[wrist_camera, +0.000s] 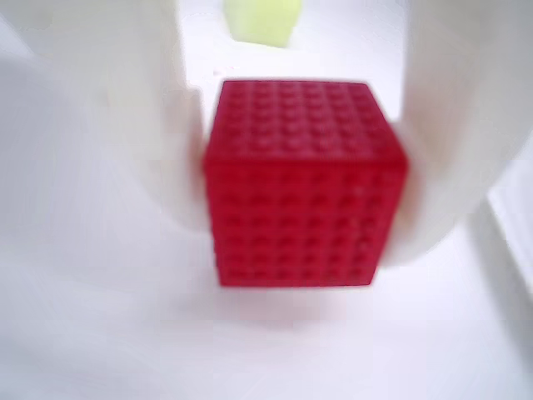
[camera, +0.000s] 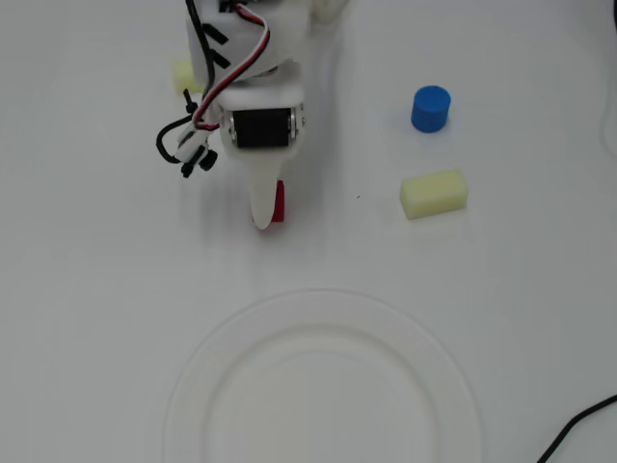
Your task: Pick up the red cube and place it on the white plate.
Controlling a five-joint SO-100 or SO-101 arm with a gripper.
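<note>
Small yellow block [camera: 183,75]: pale and foam-like, it is peeking out from behind the arm at the upper left of the overhead view.

Arm [camera: 253,58]: white plastic with a black servo face and red, white and black wires looping off its left side, it is reaching down from the top edge of the overhead view.

Gripper [camera: 268,214]: smooth white fingers [wrist_camera: 100,167] are standing on both sides of the cube in the wrist view, closed onto its left and right faces; in the overhead view only one tapered finger is showing.

Red cube [wrist_camera: 304,187]: bright red with a fine grid of small bumps, it is sitting between the fingers at the centre of the wrist view; in the overhead view only a red sliver [camera: 279,202] is showing right of the fingertip, above the plate and apart from it. Whether it is resting on the table or lifted, I cannot tell.

White plate [camera: 193,371]: round and wide-rimmed, faint against the white table [camera: 87,270], it is lying at the lower centre of the overhead view.

Long yellow block [camera: 434,193]: rectangular and soft-looking, it is lying right of centre.

Blue cylinder [camera: 430,108]: short and smooth, it is standing upright just above the long block.

Black cable [camera: 578,424]: it is curving in at the lower right corner.
</note>
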